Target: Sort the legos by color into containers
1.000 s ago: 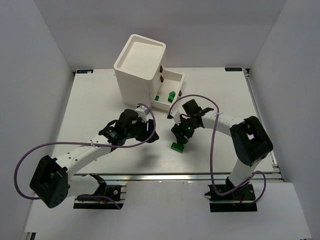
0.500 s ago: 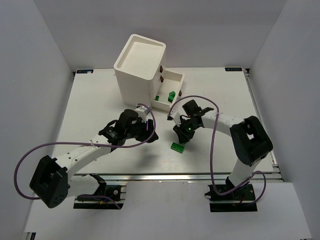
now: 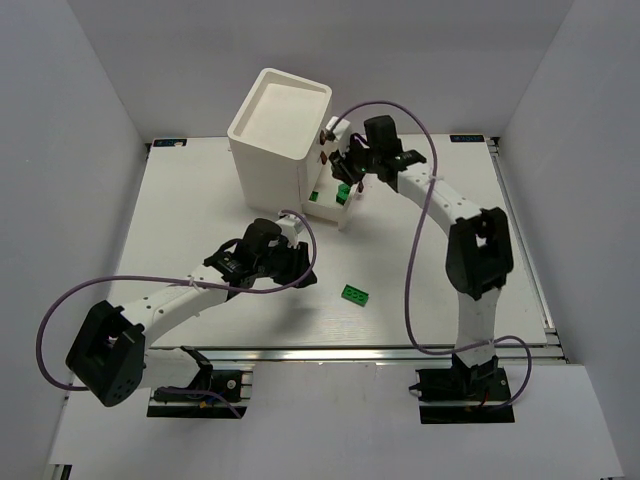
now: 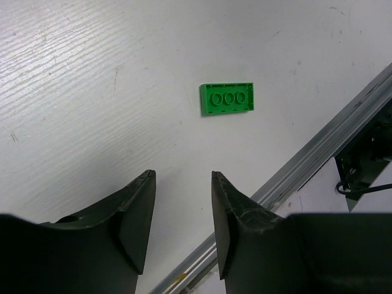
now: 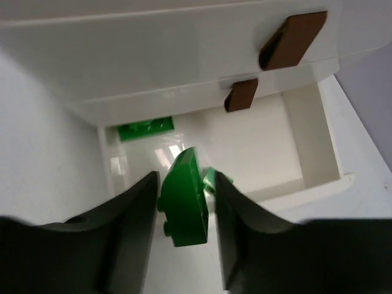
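The white cabinet (image 3: 280,120) stands at the back, with its bottom drawer (image 5: 312,141) pulled out. Over that drawer hangs my right gripper (image 5: 185,176) (image 3: 344,186), opening around a bright green lego (image 5: 187,208) that stands tilted between the fingers. Inside the drawer lie another green lego (image 5: 145,130) and a second one (image 5: 215,179), partly hidden behind the tilted brick. One more green lego (image 4: 227,98) (image 3: 356,294) lies flat on the table. My left gripper (image 4: 182,174) (image 3: 300,262) hovers open just left of it, with nothing between its fingers.
The two upper drawers are closed, their brown knobs (image 5: 293,38) (image 5: 242,94) just above the open drawer. A metal rail (image 4: 318,153) runs along the table's near edge beyond the loose lego. White walls enclose the table on three sides.
The right arm swung from the table's middle up to the open drawer. The left gripper narrowed a little and barely moved.
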Controlling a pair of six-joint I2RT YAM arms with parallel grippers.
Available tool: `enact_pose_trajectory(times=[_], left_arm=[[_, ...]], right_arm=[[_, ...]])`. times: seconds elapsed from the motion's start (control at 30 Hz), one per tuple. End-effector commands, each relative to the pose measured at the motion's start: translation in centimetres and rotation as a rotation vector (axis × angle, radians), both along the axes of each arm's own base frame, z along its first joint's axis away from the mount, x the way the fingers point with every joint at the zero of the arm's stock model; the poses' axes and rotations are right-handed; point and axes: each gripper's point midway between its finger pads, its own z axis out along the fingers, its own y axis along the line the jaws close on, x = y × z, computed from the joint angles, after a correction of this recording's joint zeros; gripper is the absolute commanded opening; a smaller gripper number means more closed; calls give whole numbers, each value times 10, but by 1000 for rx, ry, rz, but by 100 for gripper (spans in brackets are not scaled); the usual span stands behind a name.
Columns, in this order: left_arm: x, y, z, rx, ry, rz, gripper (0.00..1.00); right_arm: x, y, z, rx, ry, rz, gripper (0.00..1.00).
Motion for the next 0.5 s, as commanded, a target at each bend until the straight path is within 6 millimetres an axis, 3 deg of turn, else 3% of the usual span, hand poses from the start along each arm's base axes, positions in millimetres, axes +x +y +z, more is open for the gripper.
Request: enact_pose_trajectory(times=[0.0, 0.07, 0.17, 0.2, 0.23, 0.27, 0.3, 0.33, 0.37, 0.4, 0.43, 0.47], left_arm=[[7, -4, 21, -35, -49, 2, 52], [7, -2, 23, -31, -51, 10, 53], [6, 2, 23, -24, -51, 23, 54], [5, 3, 22, -24, -54, 28, 54], [5, 4, 21, -23, -53, 30, 54], [5, 4, 22, -27, -57, 34, 54], [4, 5, 21, -29, -54, 35, 54], [4, 6, 20, -28, -53, 42, 54], [4, 6, 20, -28, -55, 44, 54], [4, 6, 20, -30, -57, 48, 54], [5, 8, 20, -29, -61, 55, 54], [5, 8, 19, -27, -63, 59, 54]], right_arm=[[36, 8, -20, 14, 43, -52, 49], [42, 13, -21, 30, 44, -42, 76], [38, 14, -11, 65, 42, -9, 80], [37, 9, 1, 85, 33, -4, 80], [27, 7, -4, 105, 68, 27, 79], [21, 9, 4, 134, 52, 57, 78], [20, -13, 26, 162, 13, 67, 76], [-14, 0, 19, 208, 64, 215, 75], [-33, -4, 19, 227, 84, 290, 74], [-47, -18, 36, 226, 13, 370, 73], [-72, -17, 38, 248, 18, 472, 72], [-103, -26, 26, 229, 108, 500, 70]])
